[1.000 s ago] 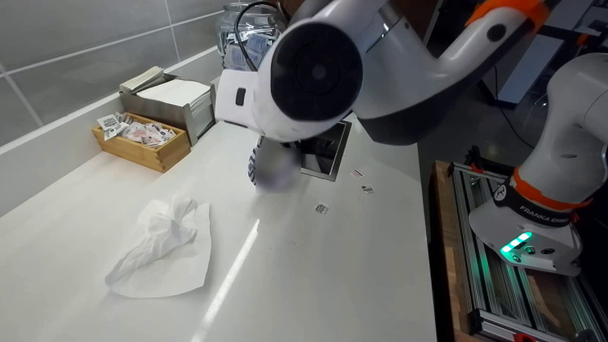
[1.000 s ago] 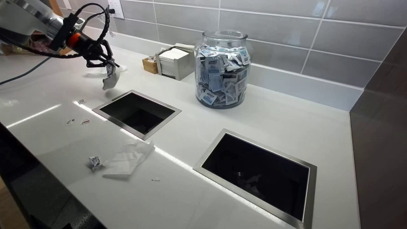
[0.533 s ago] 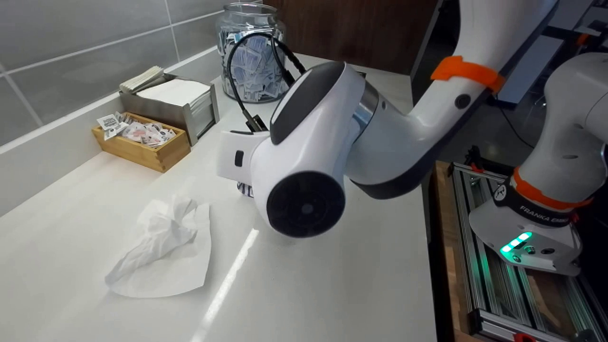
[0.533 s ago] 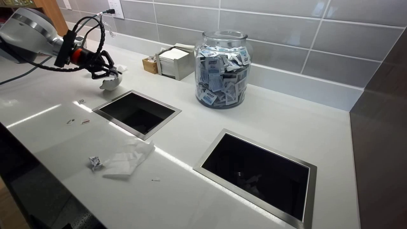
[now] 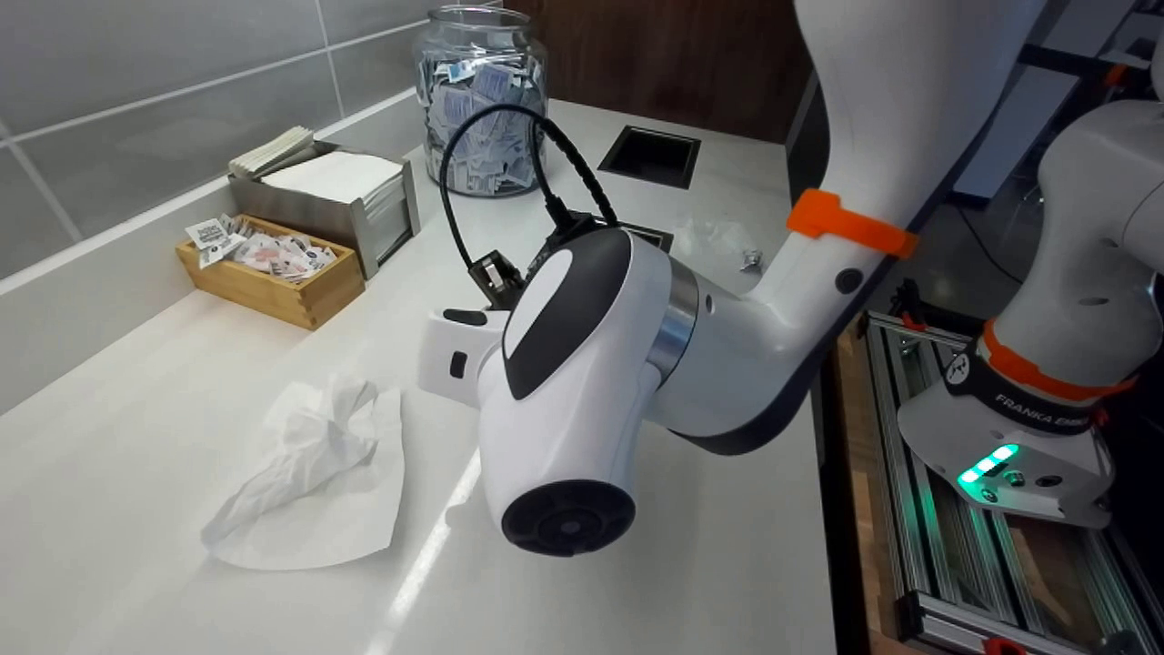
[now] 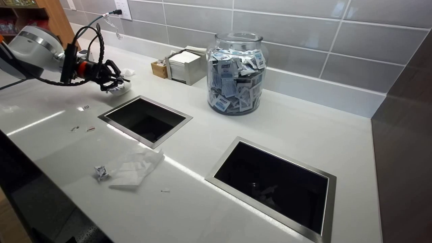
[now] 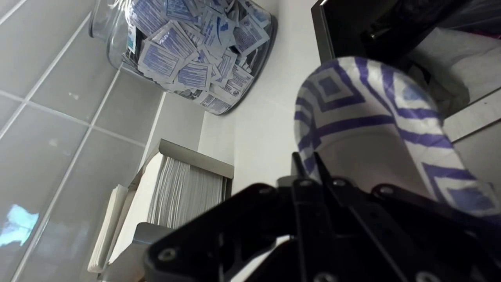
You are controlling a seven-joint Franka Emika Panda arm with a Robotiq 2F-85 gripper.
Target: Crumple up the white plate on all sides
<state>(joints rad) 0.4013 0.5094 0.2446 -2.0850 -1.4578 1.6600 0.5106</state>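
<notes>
The white plate (image 7: 364,152) fills the right of the wrist view, its blue-and-white patterned rim curled up like a bowl. My gripper (image 7: 306,156) is shut on the rim's left edge, with one finger on each side of it. In an exterior view the gripper (image 6: 124,79) is low over the counter, and the plate (image 6: 120,89) shows below its fingertips, white underside outward. I cannot tell if the plate touches the counter. In the exterior view from behind the arm (image 5: 564,391), the arm hides both gripper and plate.
A crumpled napkin (image 5: 309,482) lies on the counter. A napkin holder (image 5: 386,218), a wooden packet box (image 5: 309,296) and a glass jar (image 6: 236,81) stand along the wall. Bin openings have metal rims (image 6: 173,132) (image 6: 332,202). Another napkin (image 6: 131,172) and a crumpled ball (image 6: 101,172) lie near.
The wrist has tilted and come down, so the gripper points more level. The plate has swung from hanging upright to lying flatter, lower and slightly to the right in an exterior view.
</notes>
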